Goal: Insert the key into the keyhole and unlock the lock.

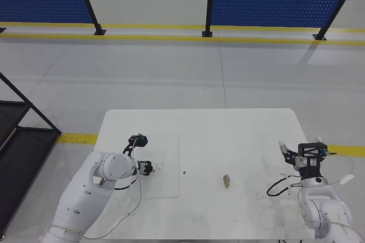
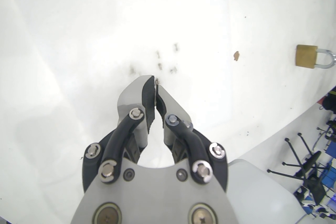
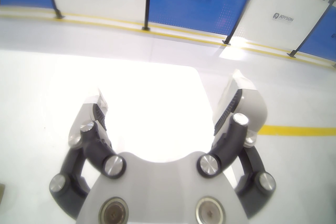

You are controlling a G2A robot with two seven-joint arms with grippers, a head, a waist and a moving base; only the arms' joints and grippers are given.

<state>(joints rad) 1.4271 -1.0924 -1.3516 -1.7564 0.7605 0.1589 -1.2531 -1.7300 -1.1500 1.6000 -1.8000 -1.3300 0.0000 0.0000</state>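
Left gripper (image 2: 155, 83): pads pinched shut on thin metal key (image 2: 157, 81), seen edge-on. Right gripper (image 3: 170, 93): fingers spread wide, empty. Brass padlock with silver shackle (image 2: 305, 56) lies flat between the grippers, well apart from both.

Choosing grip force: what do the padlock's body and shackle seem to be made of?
Padlock body: likely brass, dull golden-yellow with a brushed-looking face. Shackle: probably steel, silvery with bright glints; whether plated or polished isn't clear.
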